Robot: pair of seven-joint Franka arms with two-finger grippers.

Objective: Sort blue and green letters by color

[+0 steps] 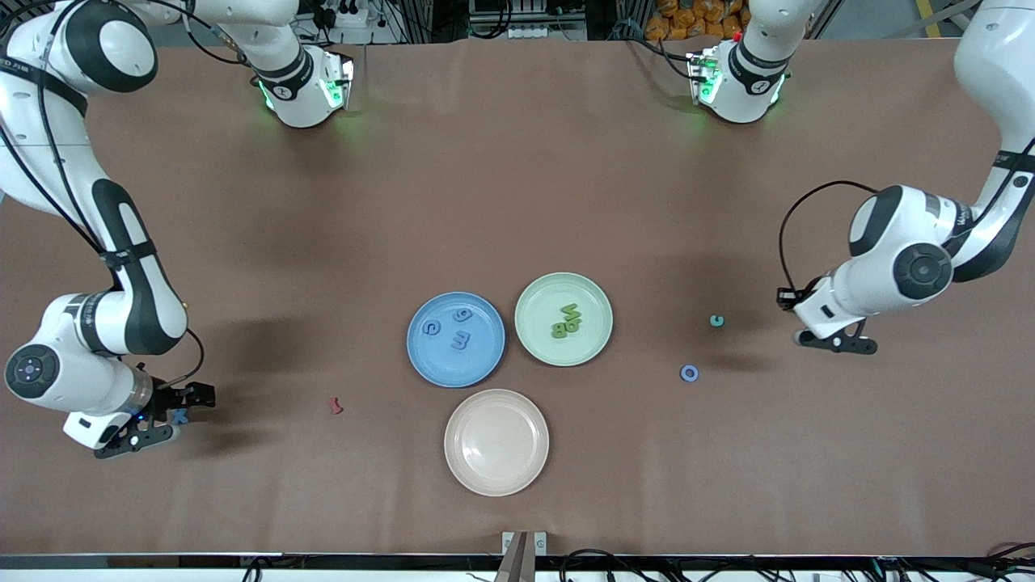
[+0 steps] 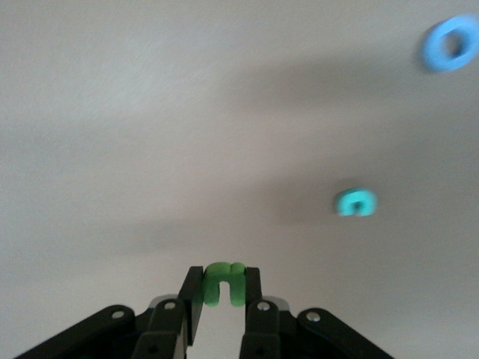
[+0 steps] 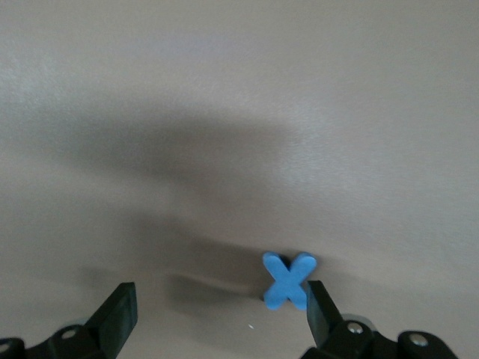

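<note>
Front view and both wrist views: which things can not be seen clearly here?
- Green letter in the shut left pincer: left wrist view, fingers cover its sides; front view, the arm hides it.
- Blue X: right wrist view, on the table, partly hidden by one finger of the open right pincer.
- Letters on the green plate: too small to read.

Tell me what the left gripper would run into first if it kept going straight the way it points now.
Probably the bare table top. The left gripper, shut on a green letter, points down at bare table. The teal letter and the blue ring letter lie off to one side of that line, though depth is hard to judge.
</note>
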